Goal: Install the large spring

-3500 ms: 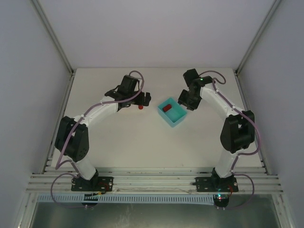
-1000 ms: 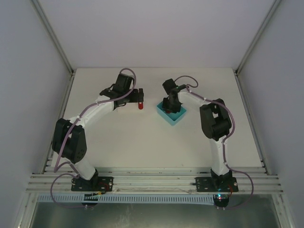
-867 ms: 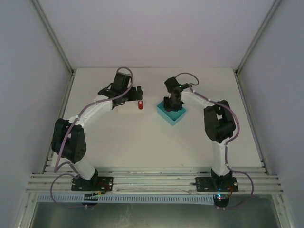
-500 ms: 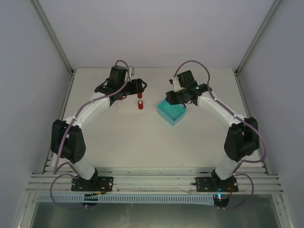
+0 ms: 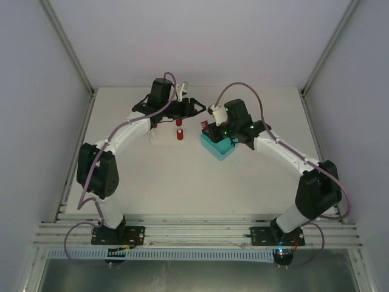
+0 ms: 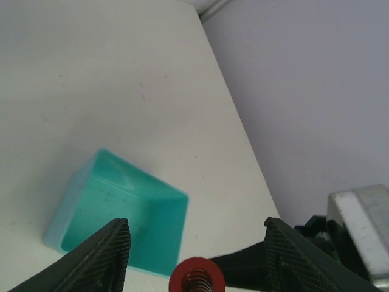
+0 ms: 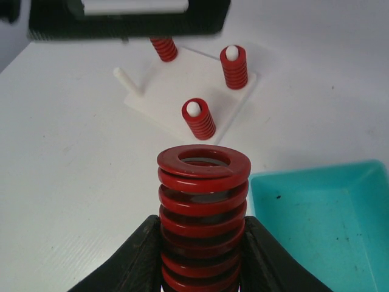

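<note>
The large spring (image 7: 203, 201) is red and thick-coiled. It stands upright between the fingers of my right gripper (image 7: 202, 222), which is shut on it. From above, the large spring (image 5: 206, 126) hangs just left of the teal bin (image 5: 226, 152). The white peg plate (image 7: 176, 106) lies ahead of it. It carries three smaller red springs (image 7: 199, 118) on pegs and one bare white peg (image 7: 126, 79). My left gripper (image 6: 196, 222) hovers open just right of the plate. The end of the large spring (image 6: 196, 280) shows between its jaws, untouched by them.
The teal bin (image 6: 121, 213) looks empty and sits right of the peg plate (image 5: 159, 135). My left gripper (image 5: 194, 108) and right gripper (image 5: 211, 124) are close together above the table's middle. Grey walls stand at the back and on both sides.
My right gripper has lifted the large spring out of the bin and carried it left toward the peg plate. The left gripper has swung right and its jaws have narrowed.
</note>
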Robot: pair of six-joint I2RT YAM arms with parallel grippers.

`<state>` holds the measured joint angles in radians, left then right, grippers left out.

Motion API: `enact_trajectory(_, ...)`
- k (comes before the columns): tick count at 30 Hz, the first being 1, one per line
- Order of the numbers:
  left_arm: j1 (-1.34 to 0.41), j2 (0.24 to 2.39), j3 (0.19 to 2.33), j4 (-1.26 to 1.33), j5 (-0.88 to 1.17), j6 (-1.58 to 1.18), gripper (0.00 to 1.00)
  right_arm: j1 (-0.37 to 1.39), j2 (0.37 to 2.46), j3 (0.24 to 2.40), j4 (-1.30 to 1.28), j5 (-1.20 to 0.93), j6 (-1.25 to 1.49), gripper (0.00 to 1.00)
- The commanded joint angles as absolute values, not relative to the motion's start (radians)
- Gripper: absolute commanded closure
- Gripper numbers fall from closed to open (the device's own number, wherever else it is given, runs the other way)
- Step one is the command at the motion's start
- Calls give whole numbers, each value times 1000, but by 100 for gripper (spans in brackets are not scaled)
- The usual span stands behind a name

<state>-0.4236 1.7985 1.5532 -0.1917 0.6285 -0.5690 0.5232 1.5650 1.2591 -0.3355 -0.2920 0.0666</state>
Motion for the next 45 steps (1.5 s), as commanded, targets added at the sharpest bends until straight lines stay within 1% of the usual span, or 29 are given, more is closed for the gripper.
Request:
enact_trajectory(1,-429,1824,1605,-261,740,-589,38,537,1519,1247,-228,-246,33,80)
enact_trajectory(7,-437,1850,1621,-308,776,-586,47,550,1509,1233,-213,-212,23,80)
enact_trajectory(19,-453,1887,1665,-383,853,-561,48,583,1502,1243,-214,-158,1,80)
enact_trajectory(22,-454,1902,1674,-388,891,-572,50,589,1505,1248,-220,-147,-4,80)
enact_trajectory(26,-460,1904,1678,-399,900,-567,56,591,1505,1244,-221,-134,-13,80)
enact_trajectory(27,-460,1905,1681,-407,900,-565,59,591,1508,1244,-223,-129,-14,80)
enact_trajectory(31,-460,1915,1707,-444,898,-548,86,592,1517,1246,-231,-110,-15,80)
enact_trajectory(33,-459,1915,1713,-447,893,-546,97,592,1526,1254,-244,-110,-14,78)
enact_trajectory(34,-456,1913,1715,-444,890,-548,100,592,1530,1259,-253,-110,-10,75)
enact_trajectory(36,-452,1907,1716,-441,876,-555,100,592,1538,1262,-277,-109,-1,66)
enact_trajectory(40,-426,1881,1704,-449,794,-537,100,593,1528,1246,-326,-88,31,40)
enact_trajectory(43,-400,1846,1690,-476,681,-494,100,592,1497,1218,-351,-63,55,26)
enact_trajectory(45,-382,1818,1676,-496,588,-457,100,592,1474,1203,-368,-50,72,14)
